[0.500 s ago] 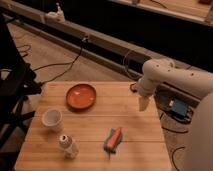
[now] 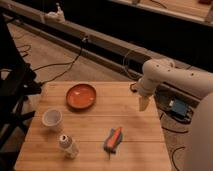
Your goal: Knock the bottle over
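Note:
The bottle is small, pale plastic with a dark round cap, standing near the front left of the wooden table. The white cup stands just behind it to the left. My gripper hangs from the white arm over the table's right side, pointing down, far to the right of the bottle and apart from it.
An orange bowl sits at the table's back middle. An orange and blue-grey tool lies at the front middle. Cables run over the floor behind; a dark chair stands at the left; a blue box lies right of the table.
The arm and gripper have not moved; the bottle, cup, bowl and tool have not moved.

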You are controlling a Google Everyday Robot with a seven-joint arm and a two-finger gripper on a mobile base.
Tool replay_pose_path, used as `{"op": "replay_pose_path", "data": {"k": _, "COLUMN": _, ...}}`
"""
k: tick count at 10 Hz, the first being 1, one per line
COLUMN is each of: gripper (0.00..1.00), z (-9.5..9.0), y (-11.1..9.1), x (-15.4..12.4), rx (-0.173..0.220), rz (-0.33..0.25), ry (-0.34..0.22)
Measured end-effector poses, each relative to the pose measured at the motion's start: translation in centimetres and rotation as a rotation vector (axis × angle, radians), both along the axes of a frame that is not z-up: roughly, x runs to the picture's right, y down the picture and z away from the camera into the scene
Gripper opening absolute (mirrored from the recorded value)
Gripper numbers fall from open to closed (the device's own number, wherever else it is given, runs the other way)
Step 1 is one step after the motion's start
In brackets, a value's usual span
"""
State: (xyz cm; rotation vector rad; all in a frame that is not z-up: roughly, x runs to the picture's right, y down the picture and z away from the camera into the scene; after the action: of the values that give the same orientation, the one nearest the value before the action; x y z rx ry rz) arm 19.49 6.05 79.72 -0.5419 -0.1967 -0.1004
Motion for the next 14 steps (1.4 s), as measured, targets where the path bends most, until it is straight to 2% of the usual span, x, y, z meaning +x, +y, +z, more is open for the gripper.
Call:
{"op": "replay_pose_path", "data": {"k": 9, "gripper": 0.78, "z": 0.0, "y": 0.0, "x": 0.0, "rx": 0.0, "rz": 0.0, "ry": 0.0}}
{"op": "replay_pose_path", "data": {"k": 11, "gripper": 0.63, "z": 0.0, "y": 0.0, "x": 0.01, "rx": 0.0, "rz": 0.0, "ry": 0.0}}
{"op": "replay_pose_path", "data": {"k": 12, "gripper": 0.51, "z": 0.0, "y": 0.0, "x": 0.01, "rx": 0.0, "rz": 0.0, "ry": 0.0}}
{"op": "replay_pose_path", "data": {"k": 14, "gripper": 0.33, "z": 0.0, "y": 0.01, "x": 0.02, "rx": 0.0, "rz": 0.0, "ry": 0.0}}
